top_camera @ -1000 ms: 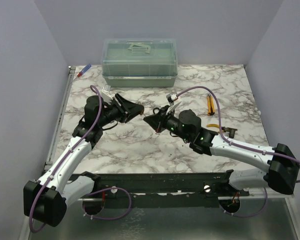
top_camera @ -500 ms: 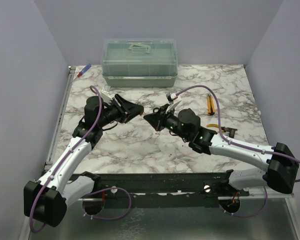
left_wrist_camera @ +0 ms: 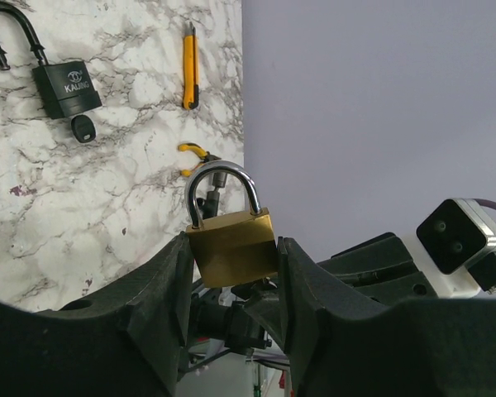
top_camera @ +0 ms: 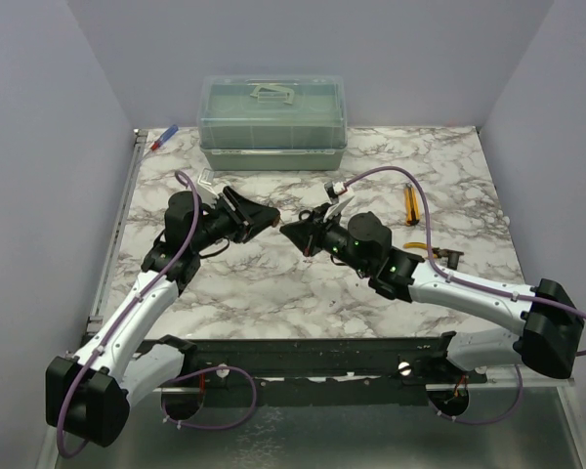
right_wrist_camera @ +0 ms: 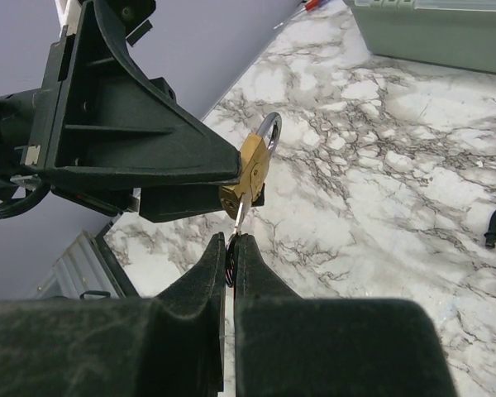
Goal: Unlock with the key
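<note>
White-and-grey marbled tabletop, plain lavender walls on three sides, dark metal frame along near edge, even light

I see the key pinched in the right gripper. Its dark head is mostly hidden between the closed fingers, and only the thin silver blade sticks out. The blade tilts up and meets the bottom face of the brass padlock. I can't tell whether it's in the keyhole. The left gripper clamps the padlock's body, with the steel shackle arched above and both legs seated.
</note>
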Robot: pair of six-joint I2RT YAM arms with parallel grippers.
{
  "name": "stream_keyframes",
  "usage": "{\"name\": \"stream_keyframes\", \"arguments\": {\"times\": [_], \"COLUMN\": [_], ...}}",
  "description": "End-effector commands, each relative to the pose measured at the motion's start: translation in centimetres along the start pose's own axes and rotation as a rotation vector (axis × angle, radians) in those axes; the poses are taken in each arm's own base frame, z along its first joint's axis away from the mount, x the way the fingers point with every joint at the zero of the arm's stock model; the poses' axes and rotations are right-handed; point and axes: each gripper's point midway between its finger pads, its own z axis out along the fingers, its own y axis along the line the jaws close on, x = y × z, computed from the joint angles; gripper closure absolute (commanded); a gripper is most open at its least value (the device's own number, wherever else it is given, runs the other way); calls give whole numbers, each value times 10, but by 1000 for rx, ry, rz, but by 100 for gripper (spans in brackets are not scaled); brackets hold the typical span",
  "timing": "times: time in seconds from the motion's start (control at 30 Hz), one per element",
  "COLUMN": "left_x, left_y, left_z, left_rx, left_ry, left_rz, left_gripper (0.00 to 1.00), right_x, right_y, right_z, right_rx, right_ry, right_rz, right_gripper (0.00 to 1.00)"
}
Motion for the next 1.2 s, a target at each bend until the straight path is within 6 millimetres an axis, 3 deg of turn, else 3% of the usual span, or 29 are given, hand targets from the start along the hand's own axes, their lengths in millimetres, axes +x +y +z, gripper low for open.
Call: {"name": "stream_keyframes", "arguments": {"times": [0.0,0.6,1.17], "left_x": [-11,-13,-12], "left_y": [-5,-4,-6], "left_z": [-4,-5,-6], "left_rx": [22,26,37], "left_ry": [-72,-92,-91], "left_rz": [12,9,10], "left_gripper": [100,100,100], "right_x": [-6,9,3], "right_y": [3,9,9], "right_z": [-5,2,12], "right_rx": [-9,-43,-35], "right_ry": [-19,26,11], "right_rz": [24,56,25], "right_gripper": [100,100,100]}}
